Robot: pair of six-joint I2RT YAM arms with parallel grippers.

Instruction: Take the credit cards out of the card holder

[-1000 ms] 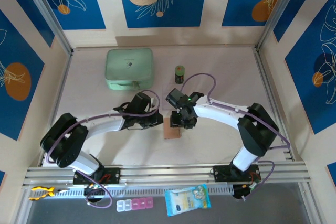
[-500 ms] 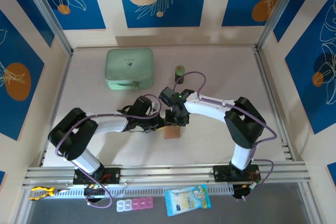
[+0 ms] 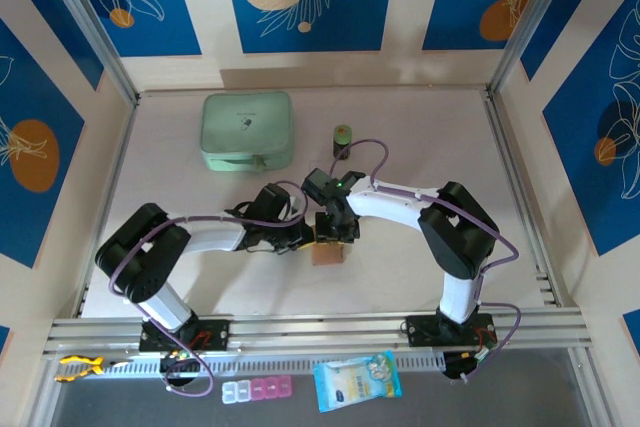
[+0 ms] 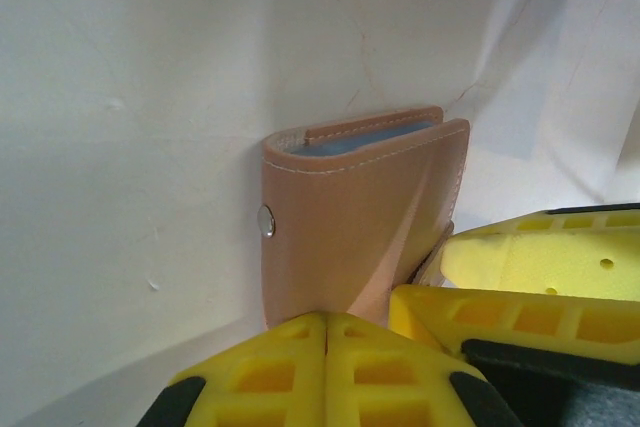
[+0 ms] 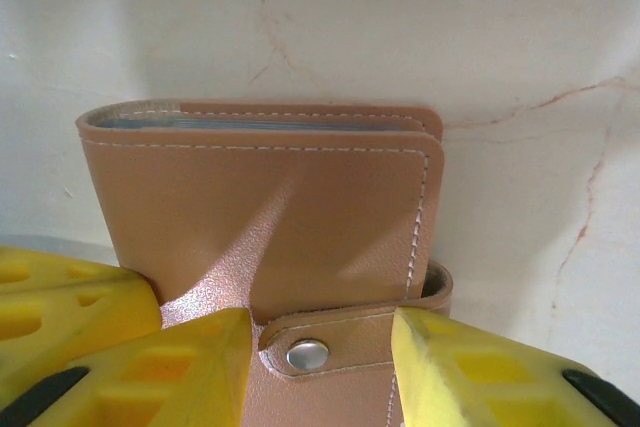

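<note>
Straddling snap tab (image 5: pixel 318 349): right jaws, part-open | left jaws closed | card holder (image 5: pixel 262 209): stitched salmon leather, rectangular

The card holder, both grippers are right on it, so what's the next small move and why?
Probably close the right gripper onto the snap tab and pull it open. The card holder is folded shut, the tab sits between the right fingers, which stand apart, and the shut left gripper presses against the holder's edge, steadying it.
</note>
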